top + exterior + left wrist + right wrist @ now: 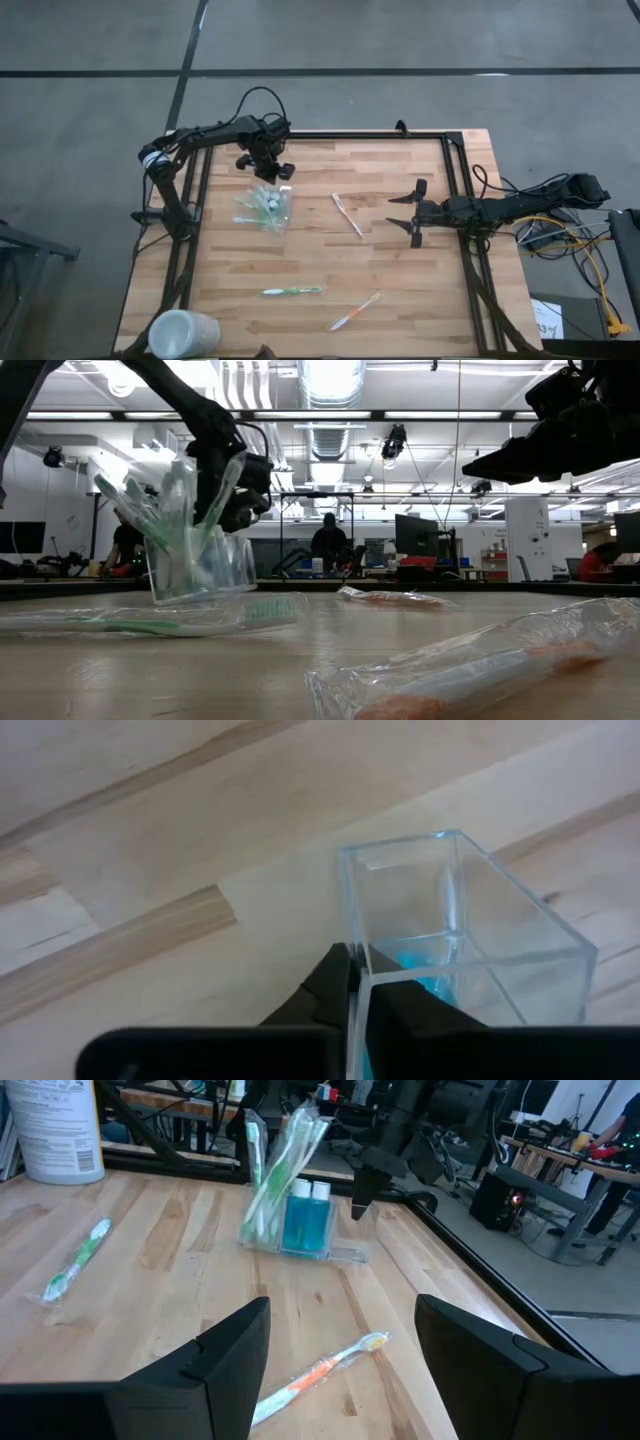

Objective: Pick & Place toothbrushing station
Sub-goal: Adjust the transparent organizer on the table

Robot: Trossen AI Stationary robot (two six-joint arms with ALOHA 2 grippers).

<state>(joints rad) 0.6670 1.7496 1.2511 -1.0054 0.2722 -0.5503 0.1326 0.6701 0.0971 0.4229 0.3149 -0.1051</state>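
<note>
a wrapped orange toothbrush (470, 675) lies nearest the low camera, near the table's (400, 290) front edge. the clear toothbrushing station (268, 208) stands toward the rear left corner, tilted, its brushes fanning up and leftward. the left gripper (360, 995) is pinched closed on the station's rim. the right gripper (414, 213) hovers spread open near the right edge. no writing is readable.

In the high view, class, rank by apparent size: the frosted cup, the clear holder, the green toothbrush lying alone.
1. Frosted cup
2. Clear holder
3. Green toothbrush: far slimmer.
</note>
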